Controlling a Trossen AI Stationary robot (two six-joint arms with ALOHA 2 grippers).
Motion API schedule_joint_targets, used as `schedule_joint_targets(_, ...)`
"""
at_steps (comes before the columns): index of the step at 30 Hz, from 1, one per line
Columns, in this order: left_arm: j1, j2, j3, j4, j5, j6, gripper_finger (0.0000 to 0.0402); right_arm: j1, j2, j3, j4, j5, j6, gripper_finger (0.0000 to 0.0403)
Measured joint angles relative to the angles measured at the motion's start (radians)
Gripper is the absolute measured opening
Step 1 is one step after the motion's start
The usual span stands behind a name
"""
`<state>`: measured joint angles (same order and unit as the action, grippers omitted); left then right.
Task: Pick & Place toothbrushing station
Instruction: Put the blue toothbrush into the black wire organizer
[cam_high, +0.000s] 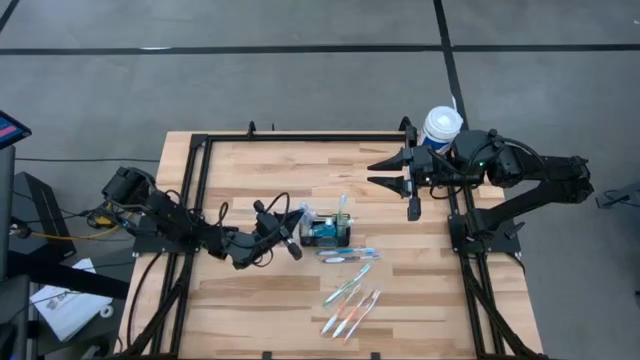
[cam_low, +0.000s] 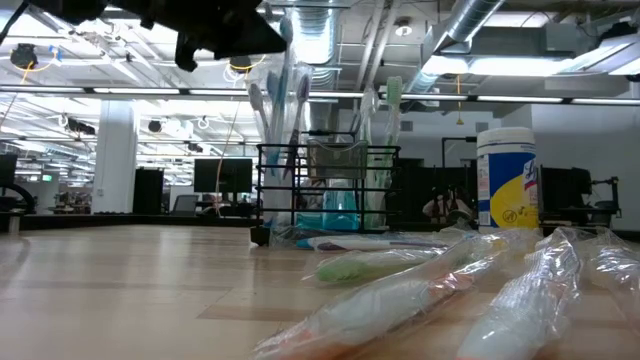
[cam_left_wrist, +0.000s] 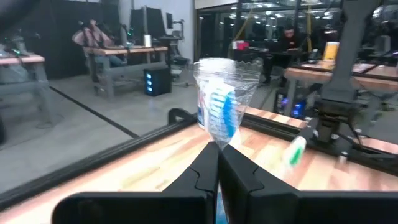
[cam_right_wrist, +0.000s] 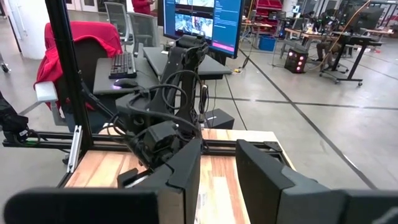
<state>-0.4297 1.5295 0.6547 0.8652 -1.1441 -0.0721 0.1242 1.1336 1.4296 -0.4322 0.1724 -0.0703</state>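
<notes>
Toothbrushing station (cam_high: 329, 231) mid-table, just right of left gripper (cam_high: 290, 240), clenched on wrapped toothbrush (cam_left_wrist: 219, 102). Long axis running left-right. Right gripper (cam_high: 386, 170) farther off, parted, holding nothing.

Light wooden slat table (cam_high: 260, 300) with a black metal frame — what rests on it.
A small black wire-mesh caddy (cam_high: 328, 230) stands near its middle; clear-wrapped toothbrushes (cam_high: 350, 300) lie scattered just beside the caddy — a white cylindrical tub (cam_high: 441, 126) stands well apart at the table's corner.
</notes>
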Motion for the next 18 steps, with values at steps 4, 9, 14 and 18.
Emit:
schedule_joint_targets(4,-0.001,0.0,-0.049,0.0,0.029,-0.091,0.0,0.0,0.0,0.0,0.0,0.0,0.019,0.0093)
schedule_joint_targets(9,-0.001,0.007,-0.097,0.006,0.073,-0.168,0.0,0.0,0.0,0.0,0.001,0.0,0.019,0.0093)
schedule_joint_targets(14,0.0,0.007,-0.121,0.002,0.184,-0.22,0.0004,0.0,0.0,0.0,0.012,0.0,0.019,0.0093)
schedule_joint_targets(18,0.012,0.007,-0.135,0.002,0.329,-0.296,0.0022,0.0,0.0,0.0,0.03,0.0,0.019,0.0093)
